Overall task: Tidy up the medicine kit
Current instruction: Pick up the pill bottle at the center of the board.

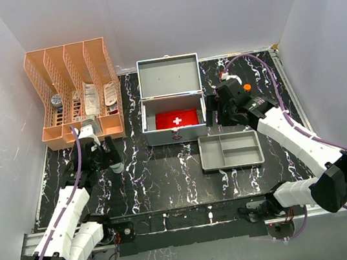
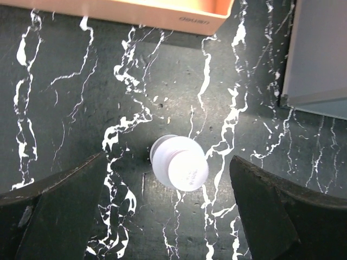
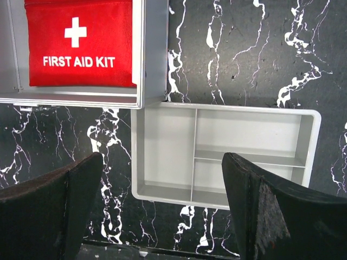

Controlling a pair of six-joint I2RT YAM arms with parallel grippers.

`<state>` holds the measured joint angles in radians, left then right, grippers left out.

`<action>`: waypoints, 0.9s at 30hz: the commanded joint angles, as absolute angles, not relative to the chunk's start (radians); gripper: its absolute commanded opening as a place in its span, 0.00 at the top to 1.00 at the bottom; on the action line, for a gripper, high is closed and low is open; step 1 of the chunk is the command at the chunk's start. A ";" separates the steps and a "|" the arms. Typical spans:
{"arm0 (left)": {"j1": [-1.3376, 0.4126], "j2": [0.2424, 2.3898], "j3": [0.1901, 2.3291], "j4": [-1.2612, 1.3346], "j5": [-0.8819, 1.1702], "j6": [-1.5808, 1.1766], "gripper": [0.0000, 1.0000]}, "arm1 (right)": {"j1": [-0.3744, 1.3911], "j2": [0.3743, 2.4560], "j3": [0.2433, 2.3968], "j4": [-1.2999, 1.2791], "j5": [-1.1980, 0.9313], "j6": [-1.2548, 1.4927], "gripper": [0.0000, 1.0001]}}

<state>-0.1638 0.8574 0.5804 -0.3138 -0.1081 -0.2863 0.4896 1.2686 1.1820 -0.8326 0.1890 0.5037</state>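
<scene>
The medicine kit (image 1: 168, 77), a silver-grey metal case, stands open at the table's middle back with a red first-aid pouch (image 1: 177, 119) inside. In the right wrist view the kit's wall (image 3: 154, 54) and the pouch (image 3: 81, 46) are at the upper left. My left gripper (image 1: 109, 158) is open, hovering over a small white bottle (image 1: 118, 168). In the left wrist view the bottle (image 2: 179, 162) stands upright between the spread fingers (image 2: 65, 206), untouched. My right gripper (image 1: 218, 113) is open and empty, beside the kit's right end, above the grey divided tray (image 1: 230, 150).
An orange slotted organizer (image 1: 76, 92) with packets stands at the back left; its edge shows in the left wrist view (image 2: 162, 13). The empty divided tray (image 3: 225, 154) lies in front of the kit's right corner. An orange-capped item (image 1: 246, 86) sits behind the right arm.
</scene>
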 commanded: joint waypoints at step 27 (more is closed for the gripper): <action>-0.267 1.006 0.503 -0.262 -0.229 -0.516 0.07 | 0.487 1.257 1.253 -0.822 0.154 0.606 0.09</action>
